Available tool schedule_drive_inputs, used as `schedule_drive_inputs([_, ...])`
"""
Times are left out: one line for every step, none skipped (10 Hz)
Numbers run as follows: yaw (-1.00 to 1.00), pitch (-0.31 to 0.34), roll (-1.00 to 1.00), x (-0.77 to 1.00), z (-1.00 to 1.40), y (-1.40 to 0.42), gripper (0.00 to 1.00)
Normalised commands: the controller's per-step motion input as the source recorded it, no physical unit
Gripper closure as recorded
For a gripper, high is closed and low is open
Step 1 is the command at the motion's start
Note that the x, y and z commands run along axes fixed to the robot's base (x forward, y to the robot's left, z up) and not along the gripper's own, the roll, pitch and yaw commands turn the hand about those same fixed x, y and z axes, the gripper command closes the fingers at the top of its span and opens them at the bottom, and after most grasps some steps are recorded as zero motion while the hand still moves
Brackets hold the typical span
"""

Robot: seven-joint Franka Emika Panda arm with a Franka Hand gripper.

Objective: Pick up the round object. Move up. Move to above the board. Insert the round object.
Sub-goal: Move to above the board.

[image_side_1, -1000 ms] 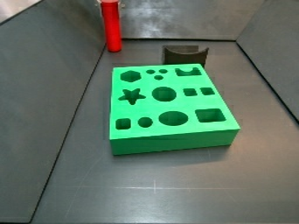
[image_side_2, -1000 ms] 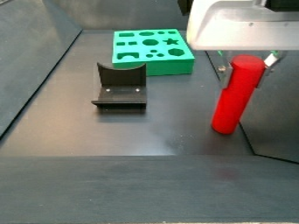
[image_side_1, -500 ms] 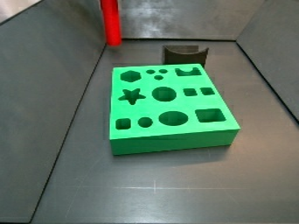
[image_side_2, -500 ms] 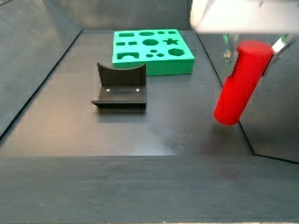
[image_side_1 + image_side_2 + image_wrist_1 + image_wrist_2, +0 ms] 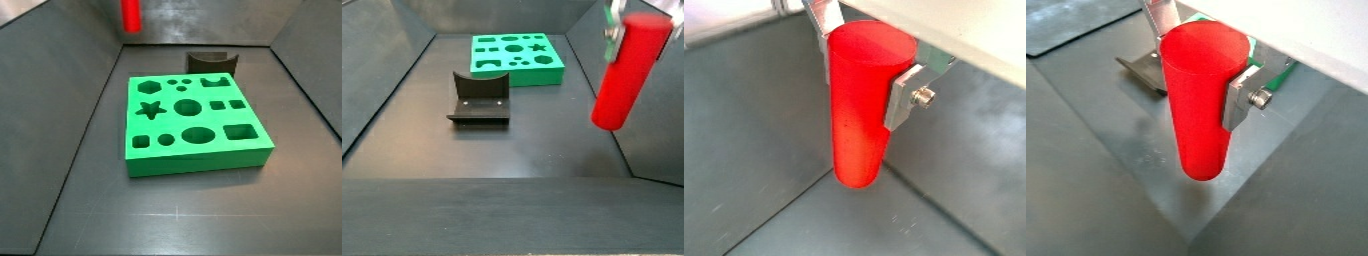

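I see the gripper [image 5: 869, 62] pinching the round object [image 5: 862, 105] near its top end, silver fingers [image 5: 1243, 93] clamped on both sides in both wrist views. The peg hangs upright, clear of the floor, its lower end free in a side view [image 5: 629, 72]. The board [image 5: 194, 125] lies flat on the floor, well apart from it. The fixture [image 5: 478, 98] stands near the board.

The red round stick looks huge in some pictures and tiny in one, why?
In both wrist views the bright red cylinder peg sits right under the camera, clamped in the gripper, so it looms and tapers. In a side view only its end shows, far off behind the green board with cut-out holes.
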Motion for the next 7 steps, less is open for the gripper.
schedule_drive_inputs([0.07, 0.207, 0.06, 0.25, 0.99, 0.28, 1.00])
schedule_drive_inputs([0.06, 0.168, 0.05, 0.19, 0.85, 0.22, 1.00])
schedule_drive_inputs([0.03, 0.112, 0.05, 0.09, 0.58, 0.12, 1.00])
schedule_drive_inputs([0.02, 0.089, 0.04, 0.05, 0.47, 0.08, 1.00])
schedule_drive_inputs([0.00, 0.057, 0.05, 0.01, 0.22, 0.03, 1.00])
schedule_drive_inputs([-0.31, -0.009, -0.09, 0.22, 0.16, -1.00, 1.00])
schedule_drive_inputs([-0.30, -0.003, -0.09, 0.22, 0.15, -1.00, 1.00])
